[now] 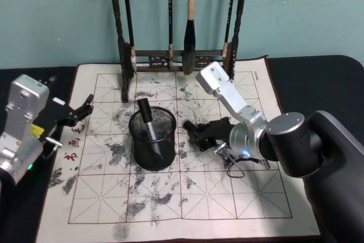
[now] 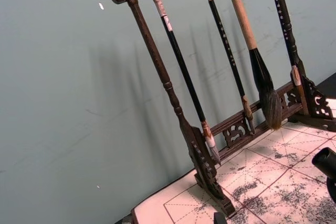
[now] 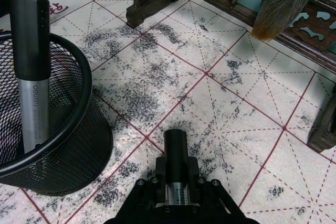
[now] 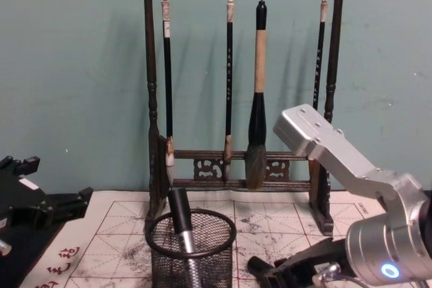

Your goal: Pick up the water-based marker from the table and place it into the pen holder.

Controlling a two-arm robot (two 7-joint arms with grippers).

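head: right gripper [image 1: 197, 132] low over the mat [image 1: 170, 209], just right of the pen holder [image 1: 149, 155]; left gripper [image 1: 85, 107] by the mat's left edge, its grip state cannot be told | right wrist: right gripper clenched on the marker [image 3: 175, 150], outside the pen holder | chest: a second marker [image 4: 181, 217] leans inside the pen holder

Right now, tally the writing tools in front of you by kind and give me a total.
Water-based markers: 2, one marker in the pen holder, one held marker in the right end effector.
Calligraphy brushes on the brush rack: 4.
Total: 6.
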